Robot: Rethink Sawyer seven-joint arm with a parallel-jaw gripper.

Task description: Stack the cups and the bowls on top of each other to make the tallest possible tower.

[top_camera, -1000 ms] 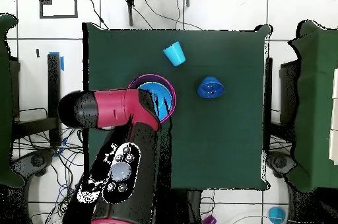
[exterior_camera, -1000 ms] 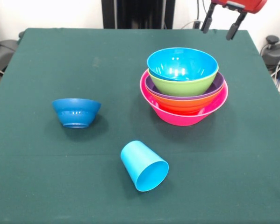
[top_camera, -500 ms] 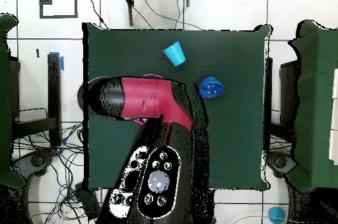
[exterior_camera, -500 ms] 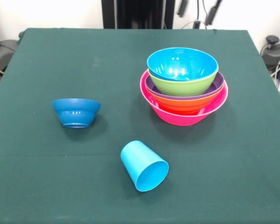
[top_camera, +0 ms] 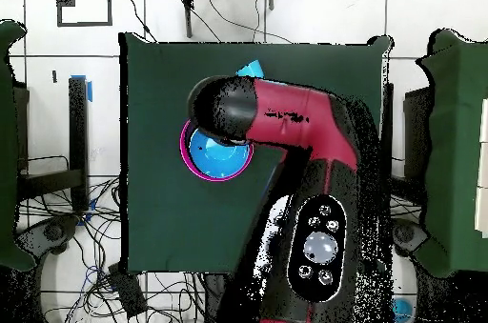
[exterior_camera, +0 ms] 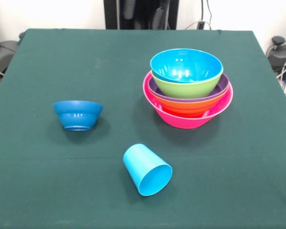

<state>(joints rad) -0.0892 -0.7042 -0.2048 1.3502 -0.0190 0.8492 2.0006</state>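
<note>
Bowls nested in the tower (exterior_camera: pixel 188 86) want the small dark blue bowl (exterior_camera: pixel 78 114) centred next; end effector state unclear.

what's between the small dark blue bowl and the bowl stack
Nothing: in the front view only bare green tablecloth separates the small dark blue bowl from the stack. The sky blue cup lies nearer the camera, off that line.

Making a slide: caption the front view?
Nested bowl tower beside a tipped sky blue cup and a small dark blue bowl.
</note>
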